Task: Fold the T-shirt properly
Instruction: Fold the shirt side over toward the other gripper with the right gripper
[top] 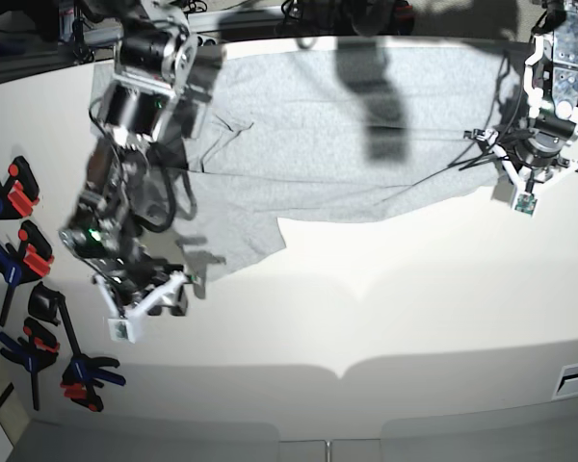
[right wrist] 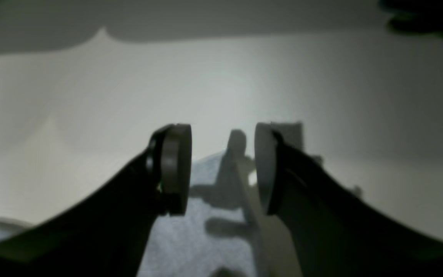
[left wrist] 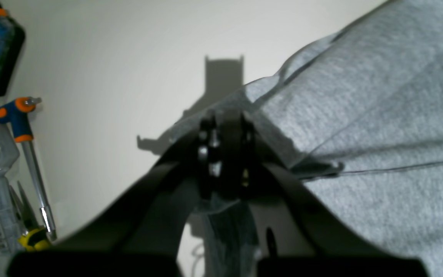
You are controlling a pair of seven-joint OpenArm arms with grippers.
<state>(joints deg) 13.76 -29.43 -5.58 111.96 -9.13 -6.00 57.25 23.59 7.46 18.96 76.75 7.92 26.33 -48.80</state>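
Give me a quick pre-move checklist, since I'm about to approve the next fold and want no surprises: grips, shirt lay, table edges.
1. Left gripper shut on T-shirt edge: ok.
2. Right gripper open, nothing between its pads: ok.
3. Right gripper above the shirt's sleeve corner: ok.
4. Shirt lying flat: not ok, creases run toward the left grip.
5. Clamps clear of the cloth: ok.
6. Lettering side up or down: cannot tell.
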